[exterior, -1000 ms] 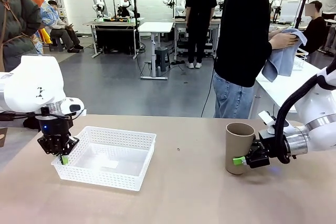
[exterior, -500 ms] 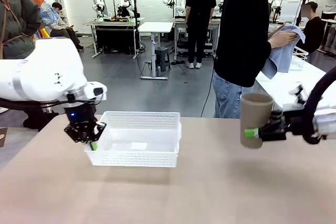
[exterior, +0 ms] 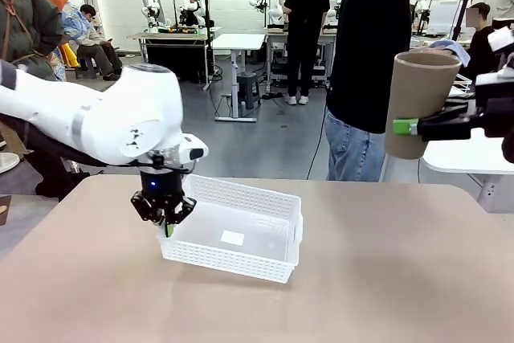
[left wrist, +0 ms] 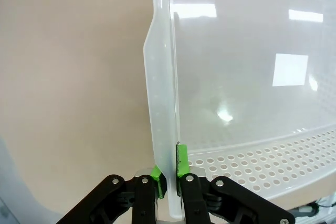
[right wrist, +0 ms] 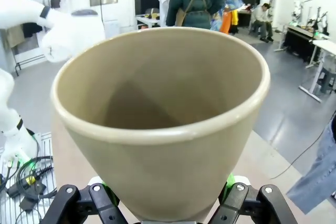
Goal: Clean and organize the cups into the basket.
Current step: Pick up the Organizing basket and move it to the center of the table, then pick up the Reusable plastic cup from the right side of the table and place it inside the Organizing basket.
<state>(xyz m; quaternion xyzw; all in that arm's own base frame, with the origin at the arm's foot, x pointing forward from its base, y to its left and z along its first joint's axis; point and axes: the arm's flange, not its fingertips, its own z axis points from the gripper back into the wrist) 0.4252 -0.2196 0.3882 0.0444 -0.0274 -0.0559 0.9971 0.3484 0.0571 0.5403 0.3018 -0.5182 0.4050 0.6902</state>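
Basket (exterior: 233,259) slid to mid-table, rim pinched in your tightly closed left gripper (exterior: 166,227); tan cup (exterior: 419,94) now rides high at right, clamped in the wide-spread right gripper (exterior: 409,128). Left wrist: that thin rim pinch may slip and tip it. Right wrist: jaws grip the cup low, so a fast swing could drop it.

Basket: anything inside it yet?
The basket holds only a pale square patch on its floor, nothing else. Its near wall hides a strip of floor in the front view.
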